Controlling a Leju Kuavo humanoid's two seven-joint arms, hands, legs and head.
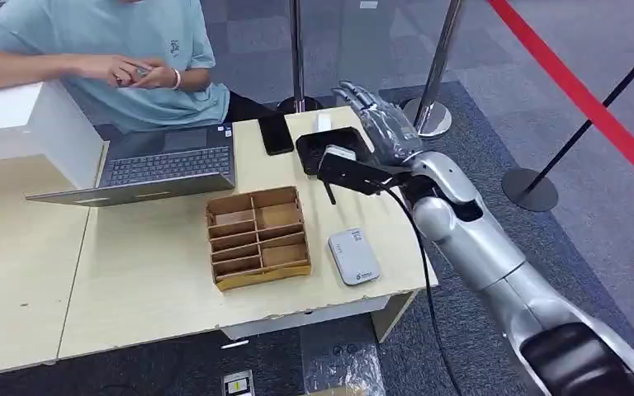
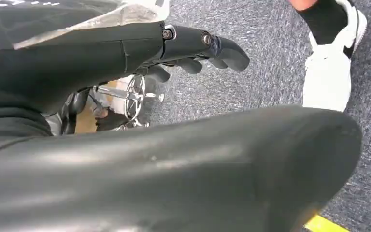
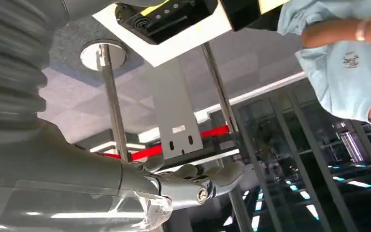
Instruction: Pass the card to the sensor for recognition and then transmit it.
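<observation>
- While the silver right hand (image 1: 377,118) hovers with its fingers spread and nothing in it, right of centre in the upper half of the head view, the task's thing appears to be the small thing in the hands of the person at upper left; from this height I cannot be sure it is a card (it could be a slim device).
- Because the hand stands past the black tray's far right corner, a straight descent could catch the tray rim and shove the tray toward the black phone (image 1: 276,133) beside it.
- If the fingers close on a flat card, they may slide over it and come up with nothing; a thin card gives little edge to hold.
- Since the white rounded card reader (image 1: 353,255) sits at the lower right of the pale wooden table (image 1: 149,280), near the edge, a clumsy sweep there could push it off.
- Should the arm cross low, the black wrist camera bracket (image 1: 348,171) and its cable could snag the brown cardboard compartment box (image 1: 257,236) at centre.
- Handing over carries a risk too: the person in a light blue shirt (image 1: 107,41) at upper left has both hands busy.
- At the floor, the dark left hand (image 2: 198,48) hangs open with fingers extended, holding nothing.
</observation>
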